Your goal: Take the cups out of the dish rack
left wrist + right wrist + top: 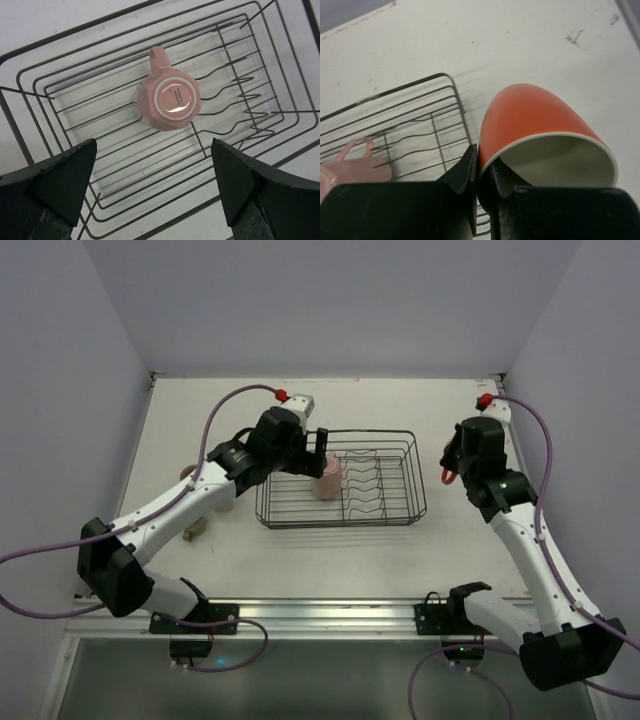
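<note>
Dish rack [340,526] sits mid-desk, a little nearer the far edge than the near one. One pink cup [170,100] is in it, upside down in the left half, just beside the wavy dividers [235,95]. Its handle points away from your left gripper [153,150] in the wrist view. The left gripper hangs above the cup with jaws spread wide and nothing between them. The right gripper [477,167] is out past the rack's right end, toward the right edge of the desk. It is pinched on the wall of the orange cup [535,117], one finger inside the rim and one outside, with the cup tipped on its side and off the surface. The step in hand looks like the pink cup pickup. Centre the jaws over the faceted body first, so the pads land on opposite flats and miss the handle. Come down straight and watch for the far finger catching a divider wire. Close firmly and lift vertically until the cup is over the rack rim before you swing left. Pale shapes [197,531] near the left edge are half hidden under the arm, so pick a set-down spot away from them. Lower the orange cup level before you release it.
</note>
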You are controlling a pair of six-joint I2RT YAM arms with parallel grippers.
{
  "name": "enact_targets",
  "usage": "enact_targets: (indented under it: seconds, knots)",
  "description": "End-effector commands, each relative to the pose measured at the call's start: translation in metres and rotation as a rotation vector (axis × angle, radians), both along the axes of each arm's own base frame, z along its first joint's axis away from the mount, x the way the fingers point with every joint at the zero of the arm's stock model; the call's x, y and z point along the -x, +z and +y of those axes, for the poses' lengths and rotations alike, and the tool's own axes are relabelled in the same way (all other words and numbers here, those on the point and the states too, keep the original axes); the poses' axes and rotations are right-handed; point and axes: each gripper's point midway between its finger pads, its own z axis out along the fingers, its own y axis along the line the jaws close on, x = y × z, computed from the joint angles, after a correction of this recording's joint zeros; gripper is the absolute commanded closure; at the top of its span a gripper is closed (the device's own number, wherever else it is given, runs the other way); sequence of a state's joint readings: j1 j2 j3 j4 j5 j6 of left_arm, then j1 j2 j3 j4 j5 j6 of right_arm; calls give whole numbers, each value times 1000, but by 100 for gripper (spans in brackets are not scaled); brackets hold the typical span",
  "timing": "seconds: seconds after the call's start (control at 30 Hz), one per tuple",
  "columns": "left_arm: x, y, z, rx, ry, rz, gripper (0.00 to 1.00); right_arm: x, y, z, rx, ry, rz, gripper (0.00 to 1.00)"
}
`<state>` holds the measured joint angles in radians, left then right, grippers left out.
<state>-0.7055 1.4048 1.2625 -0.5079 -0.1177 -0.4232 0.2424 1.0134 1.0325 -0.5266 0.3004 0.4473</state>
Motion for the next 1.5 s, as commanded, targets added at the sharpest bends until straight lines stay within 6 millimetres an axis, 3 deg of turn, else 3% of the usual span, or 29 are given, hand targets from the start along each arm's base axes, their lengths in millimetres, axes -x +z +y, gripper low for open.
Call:
enact_targets:
  seconds: [0.0,0.2,0.4,0.57,0.63,0.9,1.13,1.4,1.47]
  knots:
    - [-12,-12,1,-119,36,-19,0,-1,20,-39,103,-161,-64,100]
    - [-20,-38,-20,-193,17,48,1,1,-6,-63,168,-220,59,100]
    - [-31,-41,-33,-203,15,68,1,0,-56,-70,121,-203,224,100]
    - [-37,-39,-43,-193,-1,68,1,-1,-84,-73,117,-216,335,100]
    - [-37,-47,-46,-205,-12,94,1,-1,-93,-74,114,-225,364,100]
    - [-33,-71,-46,-239,-16,161,1,-3,-117,-79,111,-231,449,100]
    - [-33,-74,-43,-255,-5,162,1,-4,-141,-80,86,-243,512,100]
    - [-38,-86,-54,-243,-19,179,1,-9,-143,-79,82,-236,505,100]
    - [-39,-87,-55,-245,-21,182,2,-9,-145,-78,83,-232,513,95]
